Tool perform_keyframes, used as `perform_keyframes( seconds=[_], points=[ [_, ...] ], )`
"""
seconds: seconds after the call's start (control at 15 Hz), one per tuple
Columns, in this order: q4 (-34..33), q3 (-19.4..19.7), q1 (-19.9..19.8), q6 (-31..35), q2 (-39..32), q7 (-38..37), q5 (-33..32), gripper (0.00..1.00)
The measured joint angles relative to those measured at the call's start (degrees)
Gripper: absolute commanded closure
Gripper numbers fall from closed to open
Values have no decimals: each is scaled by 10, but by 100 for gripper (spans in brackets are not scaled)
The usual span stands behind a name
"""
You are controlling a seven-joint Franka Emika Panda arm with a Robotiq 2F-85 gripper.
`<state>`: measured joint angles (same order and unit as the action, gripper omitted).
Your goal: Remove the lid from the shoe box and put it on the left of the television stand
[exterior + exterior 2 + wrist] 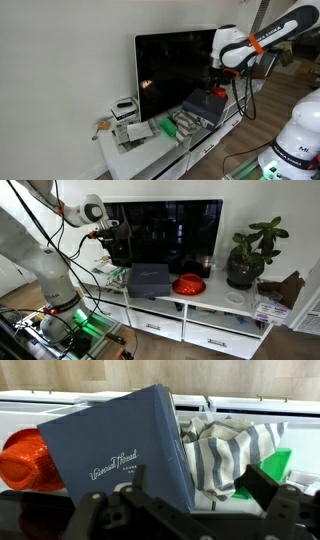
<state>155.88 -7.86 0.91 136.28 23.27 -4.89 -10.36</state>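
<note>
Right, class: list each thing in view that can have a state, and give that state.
lid: on the shoe box, not gripped
shoe box: closed
gripper: open, above the lid
television: screen dark
television stand: drawers shut

Soft, even light fills the room, the black TV screen (165, 230) shows small shiny spots, both exterior views look fuzzy, and the gripper (195, 490) in the wrist view is dark and blurry.
</note>
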Motion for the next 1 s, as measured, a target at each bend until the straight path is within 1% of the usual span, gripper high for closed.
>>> perform_keyframes(
  seconds=[0.13, 0.27, 0.4, 0.53, 1.0],
  points=[
    [20, -5, -5, 57, -29, -20, -31, 0],
    [26, -7, -18, 114, -67, -37, -68, 0],
    [26, -7, -34, 152, -102, -50, -101, 0],
    [24, -7, -40, 164, -120, -51, -108, 0],
    [21, -7, -38, 165, -129, -51, -111, 0]
  ],
)
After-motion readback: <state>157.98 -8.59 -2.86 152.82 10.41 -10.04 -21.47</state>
